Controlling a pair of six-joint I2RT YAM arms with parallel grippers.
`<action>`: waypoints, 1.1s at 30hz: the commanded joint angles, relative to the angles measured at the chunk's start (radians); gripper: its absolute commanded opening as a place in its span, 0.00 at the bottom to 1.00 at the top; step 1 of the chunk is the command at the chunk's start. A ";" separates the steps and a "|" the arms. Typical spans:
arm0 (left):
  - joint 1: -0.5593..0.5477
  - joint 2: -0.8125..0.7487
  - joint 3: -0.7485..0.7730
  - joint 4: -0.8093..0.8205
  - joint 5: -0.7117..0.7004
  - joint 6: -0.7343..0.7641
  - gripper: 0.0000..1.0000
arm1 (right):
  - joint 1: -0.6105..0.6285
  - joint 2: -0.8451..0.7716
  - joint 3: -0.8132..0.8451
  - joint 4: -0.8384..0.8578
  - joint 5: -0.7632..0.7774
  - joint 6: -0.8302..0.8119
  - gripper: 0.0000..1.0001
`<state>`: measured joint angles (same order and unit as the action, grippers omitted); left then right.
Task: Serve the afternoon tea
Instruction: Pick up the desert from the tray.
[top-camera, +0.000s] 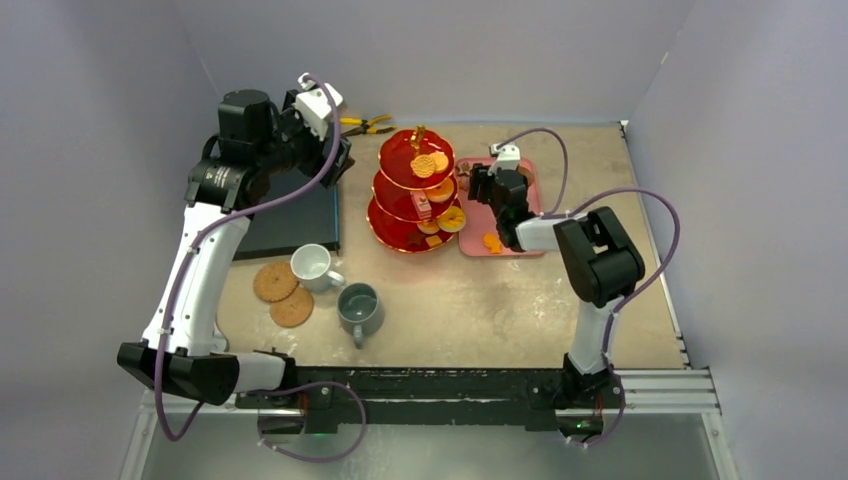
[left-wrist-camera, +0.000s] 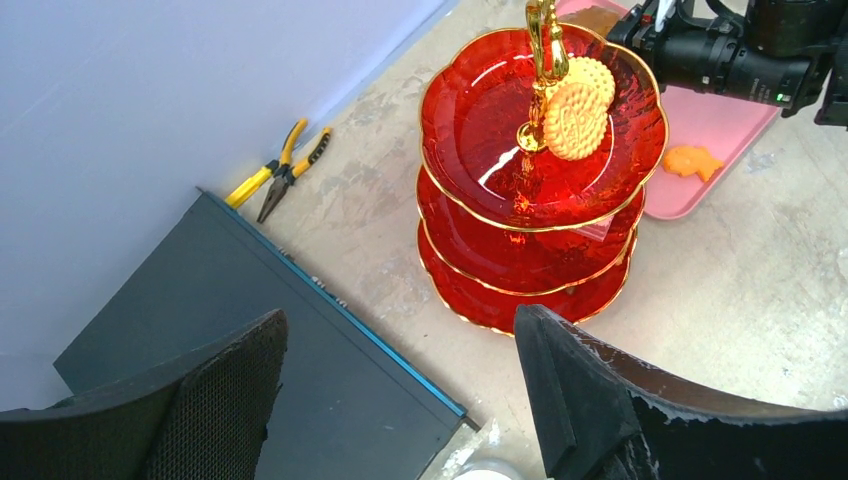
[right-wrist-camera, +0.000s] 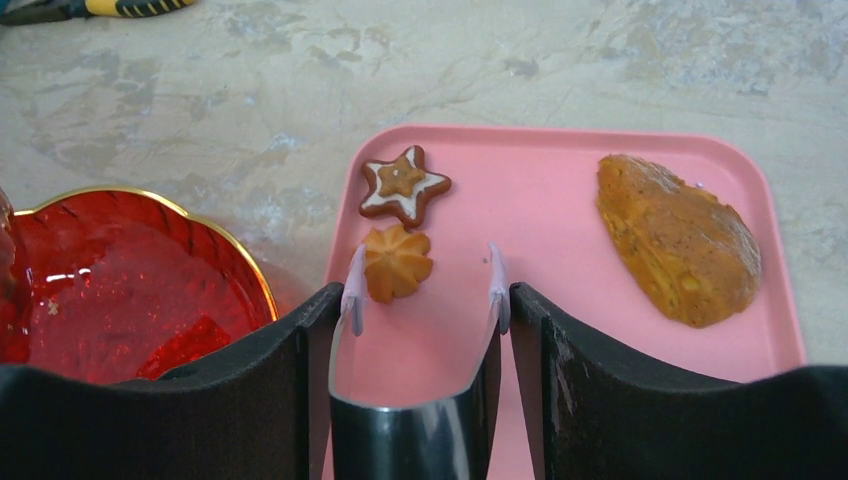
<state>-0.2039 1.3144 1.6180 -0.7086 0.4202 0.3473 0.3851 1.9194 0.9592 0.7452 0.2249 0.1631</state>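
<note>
The red three-tier stand (top-camera: 418, 190) with a gold handle stands mid-table and bears several biscuits; a round one (left-wrist-camera: 575, 120) leans on its top tier. My right gripper (right-wrist-camera: 425, 320) holds metal tongs (right-wrist-camera: 410, 430), low over the pink tray (right-wrist-camera: 560, 190). The tong tips stand apart, and a small orange swirl biscuit (right-wrist-camera: 397, 262) lies by the left tip. A star biscuit (right-wrist-camera: 403, 185) and a large brown pastry (right-wrist-camera: 675, 240) also lie on the tray. My left gripper (left-wrist-camera: 400, 370) hangs open and empty above the dark slab's (left-wrist-camera: 250, 320) edge, left of the stand.
A white mug (top-camera: 313, 265) and a grey mug (top-camera: 359, 307) sit at front left beside two cork coasters (top-camera: 274, 281). Yellow-handled pliers (top-camera: 365, 125) lie at the back wall. Another orange pastry (left-wrist-camera: 690, 160) sits on the tray's near part.
</note>
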 joint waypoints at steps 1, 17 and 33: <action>0.004 0.006 0.046 0.005 0.016 -0.009 0.83 | 0.000 0.009 0.060 0.079 -0.031 -0.012 0.62; 0.003 0.012 0.040 0.007 0.010 -0.001 0.82 | 0.001 0.068 0.113 0.063 -0.038 -0.015 0.60; 0.004 0.007 0.052 0.013 0.005 -0.001 0.80 | 0.035 0.069 0.132 -0.017 0.004 -0.056 0.44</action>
<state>-0.2039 1.3266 1.6257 -0.7197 0.4191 0.3504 0.4088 2.0068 1.0592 0.7334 0.2012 0.1314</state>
